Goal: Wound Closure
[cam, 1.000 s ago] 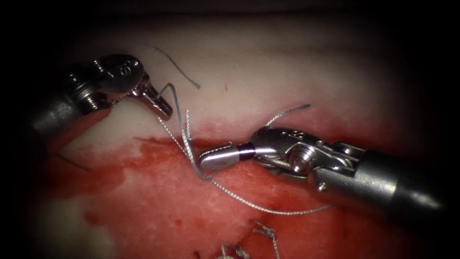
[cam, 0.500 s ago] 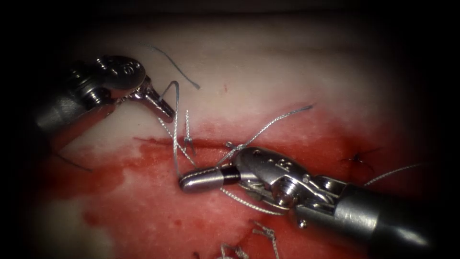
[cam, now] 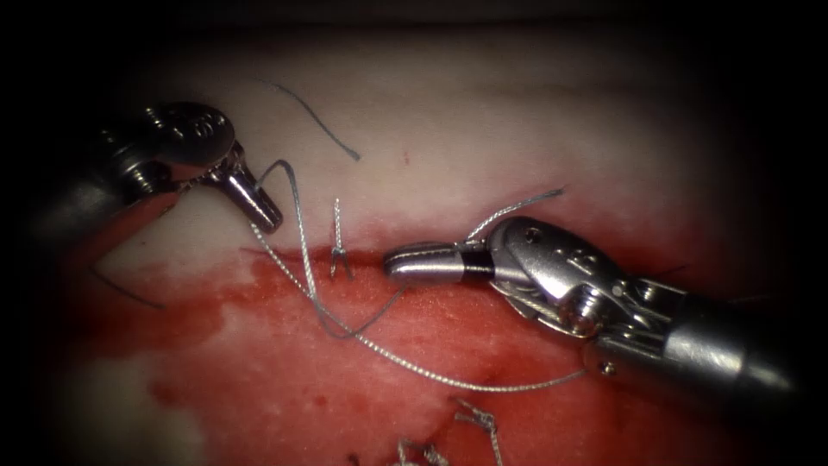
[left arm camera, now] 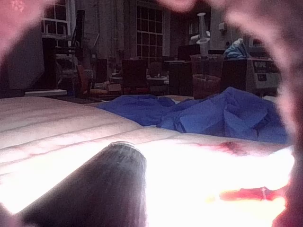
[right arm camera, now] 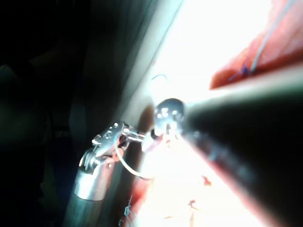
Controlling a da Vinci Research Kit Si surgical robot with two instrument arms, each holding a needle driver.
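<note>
Red fluid [cam: 285, 345] soaked the near tissue [cam: 112, 406], where knotted cut ends [cam: 474, 420] suggested finished stitches. Thread [cam: 448, 373] ran lengthwise from lower right up-left across the cut [cam: 276, 255] into the left tool [cam: 267, 220], its jaws clamped. The right tool [cam: 395, 261] lay closed along the cut (whether pinching thread, we couldn't tell). We judged tying unfinished.

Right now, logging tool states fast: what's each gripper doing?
Left gripper: shut on the thread.
Right gripper: shut, holding nothing visible.
</note>
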